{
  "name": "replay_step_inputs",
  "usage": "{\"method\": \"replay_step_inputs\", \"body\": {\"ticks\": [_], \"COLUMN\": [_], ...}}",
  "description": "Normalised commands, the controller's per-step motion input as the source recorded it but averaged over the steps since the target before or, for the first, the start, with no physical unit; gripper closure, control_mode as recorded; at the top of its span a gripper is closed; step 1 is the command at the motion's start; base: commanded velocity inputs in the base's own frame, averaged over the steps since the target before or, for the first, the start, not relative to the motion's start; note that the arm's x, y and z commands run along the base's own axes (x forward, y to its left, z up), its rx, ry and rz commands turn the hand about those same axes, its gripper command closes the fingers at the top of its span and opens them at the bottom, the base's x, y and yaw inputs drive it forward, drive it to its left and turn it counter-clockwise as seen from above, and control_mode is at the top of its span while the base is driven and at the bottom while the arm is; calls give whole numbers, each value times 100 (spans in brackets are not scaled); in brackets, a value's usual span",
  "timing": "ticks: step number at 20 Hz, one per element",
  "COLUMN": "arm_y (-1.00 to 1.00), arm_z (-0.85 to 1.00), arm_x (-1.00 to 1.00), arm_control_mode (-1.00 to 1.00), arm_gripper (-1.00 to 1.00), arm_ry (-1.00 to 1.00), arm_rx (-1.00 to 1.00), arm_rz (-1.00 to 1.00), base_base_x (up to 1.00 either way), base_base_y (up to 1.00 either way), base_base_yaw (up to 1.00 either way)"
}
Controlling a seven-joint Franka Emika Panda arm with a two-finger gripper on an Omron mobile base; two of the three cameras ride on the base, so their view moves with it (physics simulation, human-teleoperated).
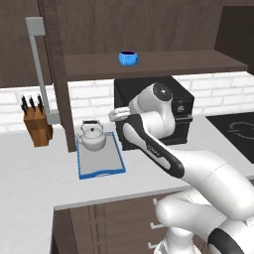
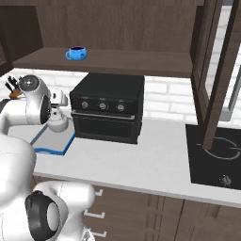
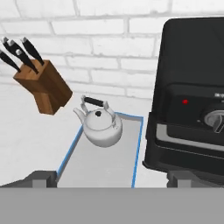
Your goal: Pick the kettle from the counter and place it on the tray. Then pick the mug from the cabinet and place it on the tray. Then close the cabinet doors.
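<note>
The silver-grey kettle [image 1: 93,136] [image 3: 101,127] stands upright at the far end of the blue-rimmed tray [image 1: 101,166] [image 3: 103,164] on the counter [image 1: 30,168]. In the right base view the kettle [image 2: 59,123] is partly hidden behind my arm, on the tray [image 2: 51,142]. My gripper [image 3: 111,179] [image 1: 114,116] hangs open above the tray, in front and to the right of the kettle, holding nothing. The blue mug [image 1: 128,58] [image 2: 76,53] sits on the shelf of the open cabinet [image 1: 149,64]. Both cabinet doors [image 1: 58,74] [image 2: 214,70] stand open.
A black countertop oven [image 1: 173,111] [image 2: 108,108] [image 3: 192,100] stands right beside the tray. A wooden knife block [image 1: 38,126] [image 3: 43,85] sits left of the tray against the brick wall. A dark cooktop [image 2: 216,155] lies at the counter's right end.
</note>
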Motion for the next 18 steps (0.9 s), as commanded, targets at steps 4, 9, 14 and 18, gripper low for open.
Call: {"method": "replay_step_inputs", "body": {"ticks": [4, 9, 14, 18], "arm_y": [-10, -2, -1, 0], "arm_z": [68, 69, 66, 76], "arm_x": [-17, -5, 0, 0], "arm_control_mode": [-100, -100, -100, -100], "arm_gripper": [-100, -100, -100, -100], "arm_ry": [2, -1, -5, 0], "arm_rx": [0, -4, -4, 0], "arm_rz": [-8, -16, -14, -13], "base_base_x": [0, 0, 0, 0], "base_base_y": [0, 0, 0, 0], "base_base_yaw": [0, 0, 0, 0]}}
